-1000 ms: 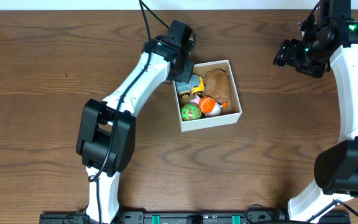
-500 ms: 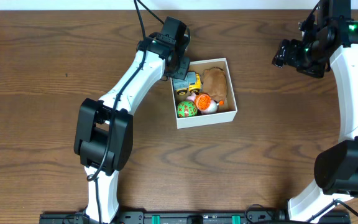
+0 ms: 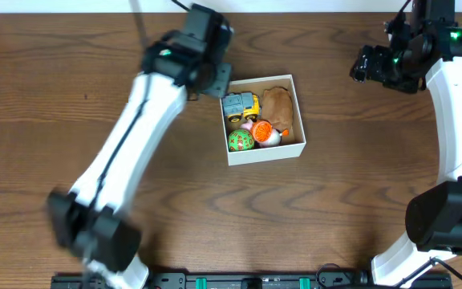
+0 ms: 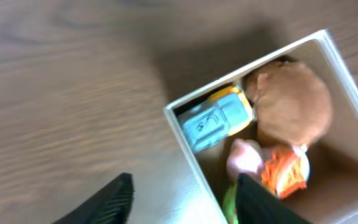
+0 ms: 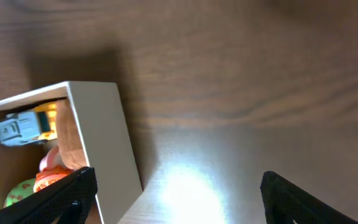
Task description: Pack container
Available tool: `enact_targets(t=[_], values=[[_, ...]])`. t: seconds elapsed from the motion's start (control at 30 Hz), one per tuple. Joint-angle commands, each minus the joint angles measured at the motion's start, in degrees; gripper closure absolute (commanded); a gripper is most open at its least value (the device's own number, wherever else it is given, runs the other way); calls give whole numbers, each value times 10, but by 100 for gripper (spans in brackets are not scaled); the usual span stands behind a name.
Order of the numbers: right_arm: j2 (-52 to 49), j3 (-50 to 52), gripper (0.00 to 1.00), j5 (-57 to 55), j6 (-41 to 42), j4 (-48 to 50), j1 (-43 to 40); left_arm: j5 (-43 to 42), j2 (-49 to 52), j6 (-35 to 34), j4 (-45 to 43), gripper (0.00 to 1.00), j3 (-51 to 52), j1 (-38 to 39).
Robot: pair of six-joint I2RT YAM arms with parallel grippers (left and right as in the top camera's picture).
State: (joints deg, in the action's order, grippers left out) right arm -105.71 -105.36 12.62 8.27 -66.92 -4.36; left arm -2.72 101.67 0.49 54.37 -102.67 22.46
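The container [image 3: 267, 154] is a small white-walled box in the middle of the table, seen again in the left wrist view [image 4: 188, 155] and the right wrist view [image 5: 104, 137]. Inside lie a yellow and blue toy truck [image 3: 241, 105], a brown plush [image 3: 280, 108], a green ball [image 3: 243, 141] and an orange and white toy [image 3: 268, 133]. My left gripper [image 3: 215, 79] hovers at the box's far left corner, open and empty [image 4: 185, 199], its fingers well above the box. My right gripper [image 3: 367, 68] is open and empty [image 5: 179, 199] above bare table to the right of the box.
Dark wooden table [image 3: 54, 144] lies all round the box. A bright glare spot [image 5: 185, 186] shows on the wood under my right gripper. The left arm [image 3: 127, 136] is blurred as it crosses the table's left half.
My left gripper was shut at the truck corner of the box; it has opened and drawn back up and left. The box slid slightly left. The right arm has barely moved.
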Motion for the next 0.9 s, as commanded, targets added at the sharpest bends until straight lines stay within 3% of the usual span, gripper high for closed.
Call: enact_targets(t=[0.0,0.33,0.67,0.7,0.77,0.87], values=[[60,-4,12,30,-56,10,10,63,-83,3,46,42,-19,-18],[251,-4,10,41,-134,11,73,69,-238,-27,149,34,-18,-106],[372,32,5,24,-174,-35,101,120,-292,-27,202,34,1,-153],[382,45,3,17,-173,-34,101,120,-295,-27,201,28,5,-157],[398,74,1,0,-169,-26,100,121,-294,-27,202,2,6,-162],[405,99,1,-6,-169,-22,100,120,-291,-27,202,2,6,-163]])
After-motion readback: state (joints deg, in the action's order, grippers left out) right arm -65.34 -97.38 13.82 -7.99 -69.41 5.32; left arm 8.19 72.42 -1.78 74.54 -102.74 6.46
